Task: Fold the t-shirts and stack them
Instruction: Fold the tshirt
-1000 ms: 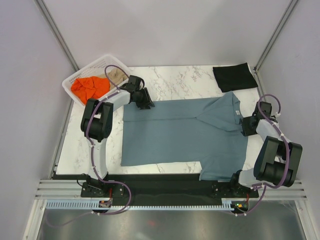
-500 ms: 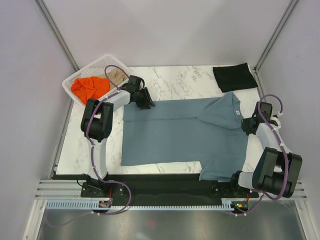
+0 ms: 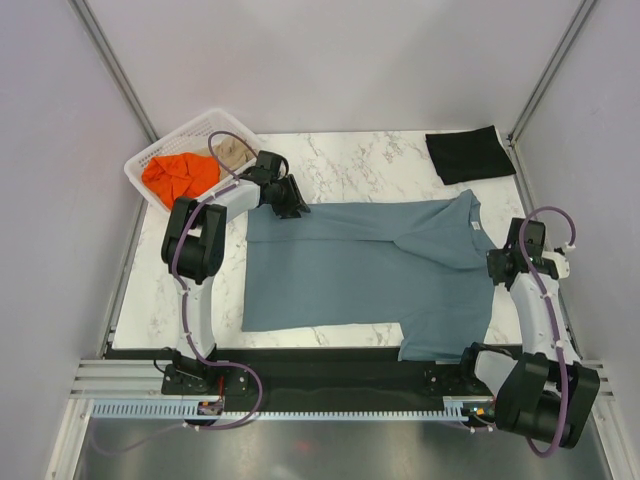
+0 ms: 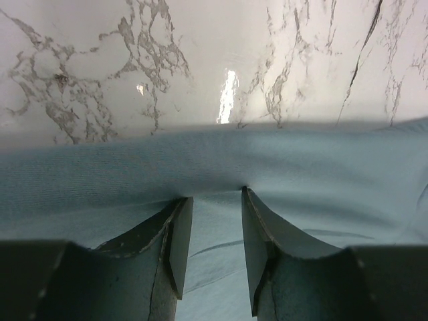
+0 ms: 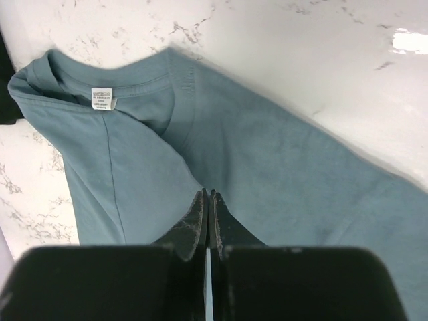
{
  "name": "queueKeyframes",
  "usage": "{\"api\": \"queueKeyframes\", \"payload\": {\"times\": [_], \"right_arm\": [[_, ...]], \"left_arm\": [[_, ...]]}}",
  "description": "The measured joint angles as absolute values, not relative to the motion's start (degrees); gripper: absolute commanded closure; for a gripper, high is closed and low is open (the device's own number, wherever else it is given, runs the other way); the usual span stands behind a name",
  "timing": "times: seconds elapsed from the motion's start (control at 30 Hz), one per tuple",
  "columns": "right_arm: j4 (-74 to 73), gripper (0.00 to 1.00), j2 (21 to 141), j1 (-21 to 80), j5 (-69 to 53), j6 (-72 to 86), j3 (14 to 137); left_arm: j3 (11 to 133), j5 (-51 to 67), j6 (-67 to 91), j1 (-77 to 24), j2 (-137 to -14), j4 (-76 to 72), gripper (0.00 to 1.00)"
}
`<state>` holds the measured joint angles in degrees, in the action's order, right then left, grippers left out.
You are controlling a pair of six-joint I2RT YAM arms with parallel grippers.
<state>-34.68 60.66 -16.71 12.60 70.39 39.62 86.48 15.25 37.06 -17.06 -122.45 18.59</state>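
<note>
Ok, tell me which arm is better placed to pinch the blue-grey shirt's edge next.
Left, probably. The left gripper is open with the far edge of the blue-grey shirt at its fingertips. The right gripper is shut over the cloth and would need to reopen.

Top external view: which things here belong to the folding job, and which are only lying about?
Job:
slate blue-grey cloth t-shirt, partly folded
folded black cloth t-shirt
crumpled orange cloth shirt
beige cloth shirt

Lying about:
white plastic lattice basket, holding the orange and beige shirts
white marble-pattern table
</note>
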Motion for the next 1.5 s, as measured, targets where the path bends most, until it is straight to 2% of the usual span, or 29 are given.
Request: {"api": "queueKeyframes", "payload": {"times": [0.27, 0.37, 0.5, 0.6, 0.67, 0.77, 0.8, 0.97, 1.2, 1.37, 1.47, 1.5], "right_arm": [[-37.63, 1.00, 52.47, -14.15, 16.60, 76.82, 34.70], [-36.53, 0.85, 49.93, -12.97, 17.06, 77.80, 30.96], [-35.94, 0.59, 51.11, -12.95, 18.79, 72.40, 31.79], [-35.35, 0.47, 55.33, -12.97, 19.07, 64.60, 37.36], [-32.82, 0.46, 60.03, -12.97, 17.61, 56.97, 43.16], [-27.68, 0.38, 68.71, -12.99, 11.75, 45.84, 51.13], [-25.56, 0.27, 72.42, -12.99, 8.40, 42.30, 53.56], [-22.46, 0.27, 92.23, -12.99, -3.62, 25.91, 65.91], [-25.12, 0.27, 104.99, -15.31, -12.43, 15.16, 74.83], [-24.95, 0.27, 109.93, -17.21, -15.75, 11.90, 79.77], [-25.10, 0.30, 113.32, -18.28, -17.91, 10.92, 82.83], [-24.97, 0.38, 114.54, -18.57, -18.83, 10.70, 83.85]], "left_arm": [[86.50, 15.64, 37.69, -16.95, -122.63, 18.28, 0.57], [86.50, 15.68, 37.71, -16.95, -122.65, 18.26, 0.57], [86.50, 15.81, 37.74, -16.93, -122.74, 18.20, 0.57], [86.50, 16.60, 37.74, -16.82, -122.89, 17.91, 0.57], [86.50, 17.06, 37.78, -16.73, -123.00, 17.76, 0.57], [86.50, 17.15, 37.76, -16.73, -123.04, 17.58, 0.57], [86.50, 17.15, 37.76, -16.73, -123.07, 17.54, 0.57], [86.48, 17.15, 37.76, -16.73, -123.09, 17.39, 0.57], [86.48, 17.10, 37.71, -16.73, -123.15, 17.34, 0.57], [86.48, 17.08, 37.71, -16.73, -123.17, 17.26, 0.57], [86.48, 17.08, 37.71, -16.73, -123.17, 17.19, 0.57], [86.48, 17.06, 37.71, -16.73, -123.17, 17.17, 0.57]]}}
